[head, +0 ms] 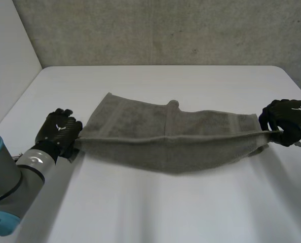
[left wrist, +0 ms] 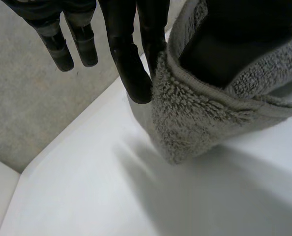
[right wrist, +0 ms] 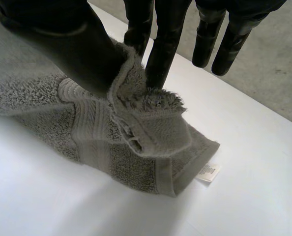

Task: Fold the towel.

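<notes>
A grey towel (head: 165, 134) is stretched between my two hands above the white table (head: 155, 202), folded along its length and sagging in the middle. My left hand (head: 59, 129) pinches the towel's left end between thumb and fingers (left wrist: 131, 73); the end (left wrist: 200, 118) hangs down beside them. My right hand (head: 288, 120) pinches the right end, and its thumb (right wrist: 72, 44) presses the cloth (right wrist: 136, 132) against the fingers. A small white label (right wrist: 207, 172) sticks out under that end.
A grey wall (head: 155, 30) stands behind the table's far edge. A white side panel (head: 8, 55) rises at the left.
</notes>
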{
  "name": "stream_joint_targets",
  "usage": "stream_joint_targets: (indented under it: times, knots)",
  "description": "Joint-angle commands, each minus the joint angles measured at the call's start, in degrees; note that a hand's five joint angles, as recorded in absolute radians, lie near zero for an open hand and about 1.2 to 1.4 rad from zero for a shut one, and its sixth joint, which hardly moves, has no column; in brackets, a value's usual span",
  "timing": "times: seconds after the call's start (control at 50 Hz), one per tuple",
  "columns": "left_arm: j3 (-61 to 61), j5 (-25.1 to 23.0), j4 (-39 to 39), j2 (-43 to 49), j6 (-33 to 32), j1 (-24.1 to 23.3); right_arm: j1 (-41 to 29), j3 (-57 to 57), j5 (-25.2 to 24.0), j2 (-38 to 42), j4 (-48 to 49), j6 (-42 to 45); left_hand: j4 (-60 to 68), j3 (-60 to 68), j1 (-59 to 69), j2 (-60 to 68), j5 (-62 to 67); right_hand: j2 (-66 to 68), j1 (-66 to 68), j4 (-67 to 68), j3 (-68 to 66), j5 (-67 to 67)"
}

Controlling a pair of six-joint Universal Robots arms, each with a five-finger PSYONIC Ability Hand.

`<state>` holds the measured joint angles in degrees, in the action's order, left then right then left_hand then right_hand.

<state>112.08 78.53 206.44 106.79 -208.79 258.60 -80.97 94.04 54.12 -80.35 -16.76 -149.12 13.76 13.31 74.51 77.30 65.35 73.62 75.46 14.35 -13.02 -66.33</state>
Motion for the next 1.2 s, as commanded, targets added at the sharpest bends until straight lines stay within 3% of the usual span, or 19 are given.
stream_joint_targets:
  times: [0.02,0.08,0.1,0.2,0.22,0.24,0.26,0.3,0.38,0.46,0.5,0.54,0.58,0.68,0.8,0.9,0.96,1.06,1.2]
  knots:
    - [-7.0,-3.9,-4.1,-0.4,0.0,0.1,-1.3,-4.6,0.3,2.1,-0.6,2.4,-3.8,-3.3,5.5,2.7,4.7,6.4,4.5,-4.4,3.0,-3.7]
    - [-13.0,-4.5,-4.3,2.3,0.0,-0.2,-3.4,-11.9,1.1,6.6,-0.6,3.1,-3.8,-3.3,5.5,2.7,4.7,6.4,4.5,-4.4,3.0,-3.7]
    - [-17.6,-4.4,-4.6,4.5,0.0,-0.3,-6.0,-19.1,2.4,10.3,-0.9,2.8,-3.8,-3.3,5.5,2.7,4.7,6.4,4.5,-4.4,3.0,-3.7]
    - [-34.0,-3.6,-7.3,9.5,0.1,-0.5,-9.6,-29.5,5.1,14.0,-0.2,2.4,-3.8,-3.3,5.5,2.7,4.7,6.4,4.5,-4.4,3.0,-3.7]
    - [-39.8,-3.0,-8.1,10.3,0.3,-0.6,-11.7,-36.7,7.1,16.0,0.7,1.4,-3.8,-3.3,5.5,2.7,4.7,6.4,4.5,-4.4,3.0,-3.7]
    - [-45.7,-2.2,-8.8,10.5,0.8,-0.9,-13.3,-44.9,9.1,17.2,3.7,-1.5,-3.8,-3.3,5.5,2.7,4.7,6.4,4.5,-4.4,3.0,-3.7]
    - [-45.7,-2.2,-8.8,10.5,0.8,-0.9,-13.3,-45.0,9.1,17.2,3.8,-1.5,-3.8,-3.3,5.5,2.7,4.7,6.4,4.5,-4.4,3.0,-3.7]
    - [-50.7,-1.7,-8.9,10.4,1.7,-1.1,-13.5,-53.0,11.5,17.0,12.2,-9.4,-3.8,-3.3,5.5,2.7,4.7,6.4,4.5,-4.4,3.0,-3.7]
    - [-60.4,-1.2,-7.3,6.0,10.0,-1.9,-13.4,-54.9,13.8,14.0,22.1,-19.8,-3.8,-3.3,5.5,2.7,4.7,6.4,4.5,-4.4,3.0,-3.7]
    - [-60.8,-1.2,-3.5,1.7,17.6,-1.3,-13.1,-51.4,13.0,10.2,28.3,-27.4,-3.8,-3.3,5.5,2.7,4.7,6.4,4.5,-4.4,3.0,-3.7]
    - [-57.9,-1.7,-0.4,-1.0,23.1,-1.1,-13.0,-49.0,12.2,9.5,28.5,-27.3,-3.8,-3.3,5.5,2.7,4.7,6.4,4.5,-4.4,3.0,-3.7]
    - [-54.7,-1.9,0.7,-1.9,24.3,-0.3,-12.9,-46.0,10.9,8.5,28.7,-27.2,-3.8,-3.3,5.5,2.7,4.7,6.4,4.5,-4.4,3.0,-3.7]
    - [-51.1,-2.2,1.4,-2.8,24.3,1.3,-12.9,-42.9,9.5,7.3,28.8,-27.2,-3.8,-3.3,5.5,2.7,4.7,6.4,4.5,-4.4,3.0,-3.7]
    - [-38.5,-4.7,1.9,-3.6,23.6,4.7,-12.0,-25.6,0.0,5.3,33.4,-26.6,-3.8,-3.3,5.5,2.7,4.7,6.4,4.5,-4.4,3.0,-3.7]
    - [-21.6,-10.2,8.5,-2.6,20.3,8.4,-10.9,-12.2,-6.1,3.4,35.7,-24.3,-3.8,-3.3,5.5,2.7,4.7,6.4,4.5,-4.4,3.0,-3.7]
    - [-11.7,-13.9,13.4,-1.2,14.6,10.3,-9.1,1.4,-11.3,3.0,34.5,-15.4,-3.8,-3.3,5.5,2.7,4.7,6.4,4.5,-4.4,3.0,-3.7]
    - [-7.9,-16.0,14.0,-1.1,11.8,10.3,-8.9,3.5,-12.0,3.1,33.1,-12.1,-3.8,-3.3,5.5,2.7,4.7,6.4,4.5,-4.4,3.0,-3.7]
    - [-6.2,-16.9,13.6,-2.6,10.7,10.1,-5.8,4.3,-12.1,1.3,21.9,-1.8,-3.8,-3.3,5.5,2.7,4.7,6.4,4.5,-4.4,3.0,-3.7]
    - [-3.8,-17.0,7.8,-12.8,11.0,9.7,-3.7,2.6,-12.3,-5.5,12.0,-0.8,-3.8,-3.3,5.5,2.7,4.7,6.4,4.5,-4.4,3.0,-3.7]
